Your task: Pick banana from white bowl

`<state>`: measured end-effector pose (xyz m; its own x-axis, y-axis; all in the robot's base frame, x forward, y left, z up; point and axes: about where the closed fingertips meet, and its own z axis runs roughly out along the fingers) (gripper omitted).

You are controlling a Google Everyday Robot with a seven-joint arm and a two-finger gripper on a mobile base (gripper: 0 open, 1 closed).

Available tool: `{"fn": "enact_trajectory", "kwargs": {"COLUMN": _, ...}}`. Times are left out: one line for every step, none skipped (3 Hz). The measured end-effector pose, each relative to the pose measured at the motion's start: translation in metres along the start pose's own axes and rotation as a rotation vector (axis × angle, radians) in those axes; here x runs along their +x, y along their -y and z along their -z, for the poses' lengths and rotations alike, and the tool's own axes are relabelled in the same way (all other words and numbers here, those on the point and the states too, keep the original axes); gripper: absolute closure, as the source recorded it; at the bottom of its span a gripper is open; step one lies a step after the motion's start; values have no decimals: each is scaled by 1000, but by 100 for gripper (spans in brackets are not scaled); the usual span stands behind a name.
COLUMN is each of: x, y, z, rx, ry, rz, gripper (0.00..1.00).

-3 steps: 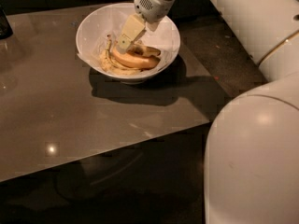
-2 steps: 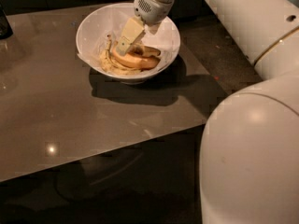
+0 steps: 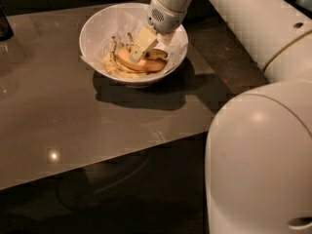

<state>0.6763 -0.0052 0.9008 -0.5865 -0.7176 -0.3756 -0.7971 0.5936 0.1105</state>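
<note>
The white bowl stands on the table at the back. In it lies a smooth orange-yellow banana. Just behind that, a banana with dark brown patches shows partly beside the gripper. Pale bananas with stems lie at the bowl's left. My gripper reaches down into the bowl from the upper right. Its tip is right at the bananas and covers part of them.
The bowl sits on a glossy brown table whose front edge runs across the lower picture. A dark object stands at the far left edge. My white arm and body fill the right side.
The gripper has moved lower into the bowl, down to the bananas. The bowl and its contents have not moved.
</note>
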Motion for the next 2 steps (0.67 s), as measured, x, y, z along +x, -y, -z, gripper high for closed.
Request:
{"fn": "enact_trajectory", "kwargs": {"x": 0, "y": 0, "z": 0, "rx": 0, "ry": 0, "rz": 0, "gripper": 35}}
{"fn": "enact_trajectory", "kwargs": {"x": 2, "y": 3, "z": -2, "rx": 15, "ry": -4, "rz": -2, "gripper": 58}}
